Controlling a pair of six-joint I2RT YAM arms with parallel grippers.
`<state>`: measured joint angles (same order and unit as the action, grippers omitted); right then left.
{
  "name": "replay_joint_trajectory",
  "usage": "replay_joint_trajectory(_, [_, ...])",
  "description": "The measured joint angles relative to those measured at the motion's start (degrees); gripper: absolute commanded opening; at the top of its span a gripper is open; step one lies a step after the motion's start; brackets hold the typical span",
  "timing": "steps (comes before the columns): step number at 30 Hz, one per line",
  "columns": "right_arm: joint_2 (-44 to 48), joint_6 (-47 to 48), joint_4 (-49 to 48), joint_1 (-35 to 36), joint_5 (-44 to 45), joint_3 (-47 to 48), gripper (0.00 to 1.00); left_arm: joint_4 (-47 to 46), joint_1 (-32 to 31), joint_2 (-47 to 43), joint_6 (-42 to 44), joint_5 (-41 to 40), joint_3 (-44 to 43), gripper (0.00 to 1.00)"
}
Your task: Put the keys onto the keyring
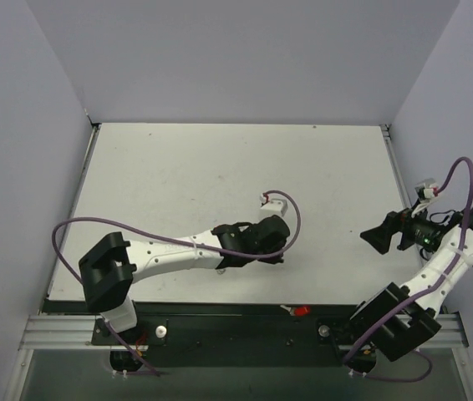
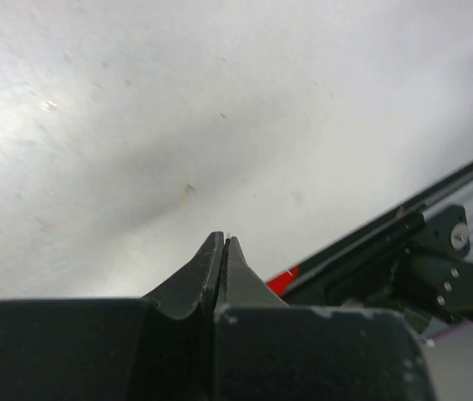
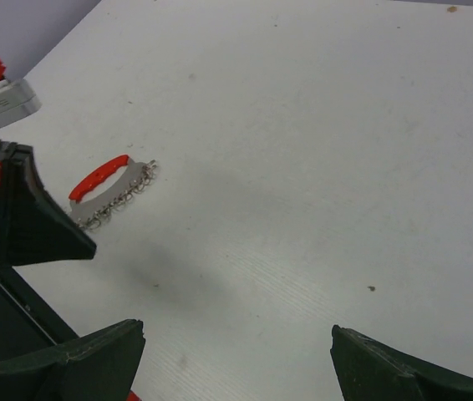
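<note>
Lying against the keyring (image 3: 99, 177), keys (image 3: 118, 197) — left hand (image 2: 224, 241) closed, right hand (image 3: 236, 334) wide.

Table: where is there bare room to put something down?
The far half of the table, up to the back wall, is bare; so is the stretch between left pincer and right pincer. Crowded only by the left pincer, where keys and keyring lie.

No legible text, seemingly.

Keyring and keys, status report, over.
Left pincer shut, nothing seen held. Right pincer wide open, empty. Keys fanned along keyring, flat on table. Left pincer close beside them, nothing else near.
</note>
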<state>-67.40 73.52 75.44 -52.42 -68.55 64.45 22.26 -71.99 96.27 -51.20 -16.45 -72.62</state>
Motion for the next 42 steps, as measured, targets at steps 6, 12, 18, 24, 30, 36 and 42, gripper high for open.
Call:
replay_joint_trajectory(6, [3.43,-4.37,0.70,6.88,-0.46,2.60,1.00,-0.59,4.44,0.55,4.70,3.13,1.01,0.34])
replay_joint_trajectory(12, [4.04,-8.79,0.61,7.54,-0.22,3.98,1.00,2.45,-0.31,2.56,2.89,7.91,0.85,0.52])
replay_joint_trajectory(18, [6.71,-10.36,0.63,7.87,0.28,2.25,1.00,4.87,-8.09,8.50,-2.58,11.67,-1.25,0.53])
replay_joint_trajectory(24, [8.52,-10.03,0.59,7.89,0.44,-0.07,1.00,5.88,-8.94,13.92,-8.70,13.09,-2.14,0.52])
replay_joint_trajectory(30, [11.30,-7.48,0.66,7.89,0.15,-2.29,1.00,6.03,-8.94,15.91,-12.39,12.04,-3.43,0.52])
replay_joint_trajectory(36, [13.18,-5.51,0.66,7.89,0.11,-2.45,1.00,6.80,-9.33,21.59,-15.23,11.74,-8.55,0.52])
replay_joint_trajectory(42, [15.23,-4.42,0.68,7.89,0.02,-2.60,1.00,10.45,-9.66,24.24,-16.41,10.78,-13.22,0.50])
